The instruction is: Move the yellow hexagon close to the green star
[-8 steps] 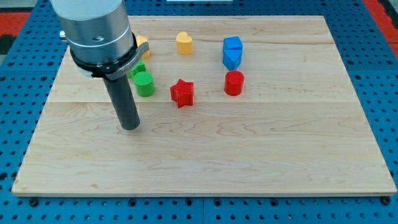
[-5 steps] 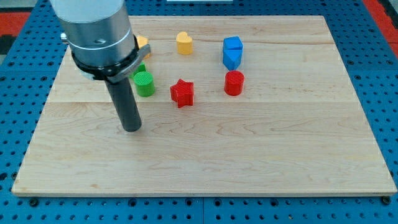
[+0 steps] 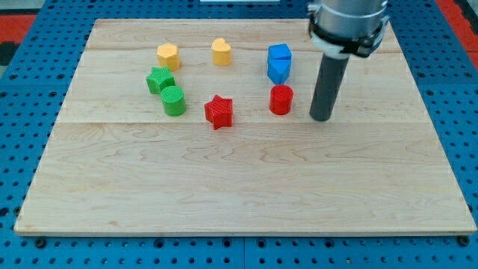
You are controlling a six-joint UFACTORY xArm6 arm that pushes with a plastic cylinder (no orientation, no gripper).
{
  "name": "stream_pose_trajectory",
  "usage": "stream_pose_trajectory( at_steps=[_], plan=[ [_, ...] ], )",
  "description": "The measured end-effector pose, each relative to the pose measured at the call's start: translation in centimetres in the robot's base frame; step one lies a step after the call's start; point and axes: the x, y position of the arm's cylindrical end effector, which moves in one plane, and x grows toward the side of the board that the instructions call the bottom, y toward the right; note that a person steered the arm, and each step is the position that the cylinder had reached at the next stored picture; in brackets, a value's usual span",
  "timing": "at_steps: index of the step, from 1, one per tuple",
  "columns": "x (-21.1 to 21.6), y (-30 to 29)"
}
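Note:
The yellow hexagon (image 3: 168,55) sits near the view's top left of the wooden board (image 3: 246,187). The green star (image 3: 159,79) lies just below it, a small gap between them. A green cylinder (image 3: 174,100) touches the star's lower right. My tip (image 3: 321,116) rests on the board at the view's right, just right of the red cylinder (image 3: 281,99) and far from the yellow hexagon and green star.
A yellow heart (image 3: 220,51) sits right of the hexagon. A red star (image 3: 219,112) lies at the middle. Blue blocks (image 3: 278,63) stand above the red cylinder. The board lies on a blue pegboard (image 3: 22,149).
My tip has jumped from the view's left, below the green blocks, to the view's right beside the red cylinder. The yellow hexagon and green star are now uncovered. No block has moved.

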Motion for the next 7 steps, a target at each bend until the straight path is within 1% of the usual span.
stream_pose_trajectory(
  at_steps=[1, 2, 3, 4, 5, 6, 7],
  plan=[
    [-6.2, 2.2],
    [-12.8, 2.1],
    [-16.5, -3.3],
    [-18.6, -12.4],
    [-18.8, -21.8],
    [-18.0, -28.3],
    [-13.8, -27.4]
  ],
)
